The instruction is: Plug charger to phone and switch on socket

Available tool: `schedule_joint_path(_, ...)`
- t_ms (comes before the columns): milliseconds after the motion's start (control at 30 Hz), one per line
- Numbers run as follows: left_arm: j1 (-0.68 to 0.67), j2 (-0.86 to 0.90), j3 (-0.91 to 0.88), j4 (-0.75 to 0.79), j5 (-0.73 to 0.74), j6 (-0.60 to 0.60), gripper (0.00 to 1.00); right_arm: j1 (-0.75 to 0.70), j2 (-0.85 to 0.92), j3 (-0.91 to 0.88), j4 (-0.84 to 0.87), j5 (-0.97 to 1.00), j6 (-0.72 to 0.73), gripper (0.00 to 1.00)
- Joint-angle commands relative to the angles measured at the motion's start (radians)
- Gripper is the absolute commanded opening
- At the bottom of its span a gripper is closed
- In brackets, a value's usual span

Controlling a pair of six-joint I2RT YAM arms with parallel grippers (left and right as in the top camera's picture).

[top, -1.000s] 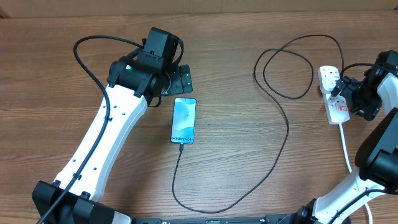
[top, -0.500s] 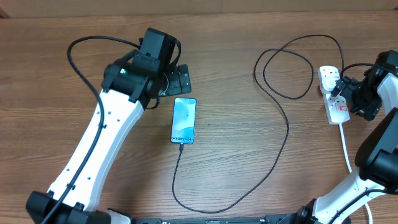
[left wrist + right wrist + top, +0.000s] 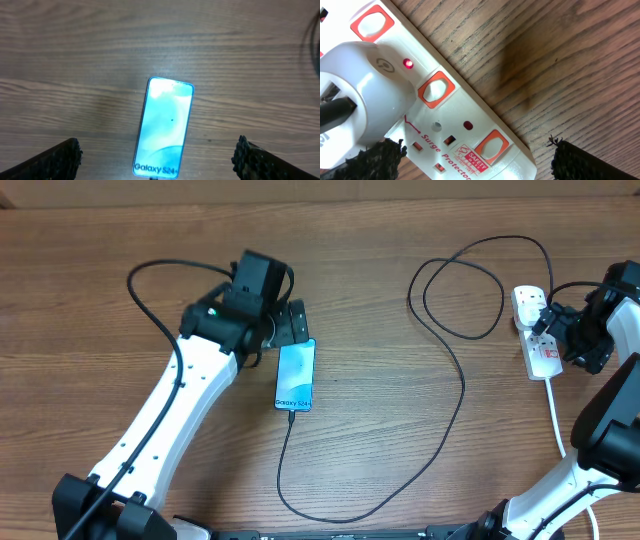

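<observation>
Right wrist view: the right hand hangs just above the white power strip, its fingers spread wide with nothing between them. Beyond the pads comes a red-framed switch, then a small glowing red lamp, then the white plug seated in the strip. The lit lamp suggests this outlet is already live, so the sound move is to check before pressing; a second push would likely cut it. If a press is needed, bring one fingertip squarely down on the switch beside the plug, clear of its neighbours.

Left wrist view: the left hand, also spread and empty, hovers over the phone, which lies flat on the table with its screen lit. Overhead, the black charger cable meets the phone's lower edge and loops across toward the strip.
</observation>
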State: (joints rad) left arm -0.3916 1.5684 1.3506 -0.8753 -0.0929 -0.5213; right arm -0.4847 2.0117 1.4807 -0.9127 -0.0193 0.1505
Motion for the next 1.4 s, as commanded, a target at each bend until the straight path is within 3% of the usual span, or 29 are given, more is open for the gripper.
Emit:
schedule_joint_path(0,-0.002,-0.04,-0.105,0.046,0.009,-0.01,1.0,0.005,0.006,0.025,0.014,-0.016,-0.003,1.0)
schedule_joint_path(200,-0.002,-0.073,-0.218,0.048,0.023,-0.01,1.0,0.005,0.006,0.025,0.014,-0.016,-0.003,1.0)
schedule_joint_path(667,-0.002,-0.205,-0.263,0.044,-0.011,0.051,1.0,0.005,0.006,0.025,0.014,-0.016,-0.003,1.0)
schedule_joint_path(900,-0.002,-0.268,-0.451,0.328,0.011,0.122,1.0,0.005,0.006,0.025,0.014,-0.016,-0.003,1.0)
schedule_joint_path(1133,0.0,-0.359,-0.761,0.806,0.069,0.211,1.0,0.005,0.006,0.025,0.014,-0.016,-0.003,1.0)
schedule_joint_path(1367,0.03,-0.42,-0.907,0.946,0.069,0.211,1.0,0.005,0.006,0.025,0.014,-0.016,-0.003,1.0)
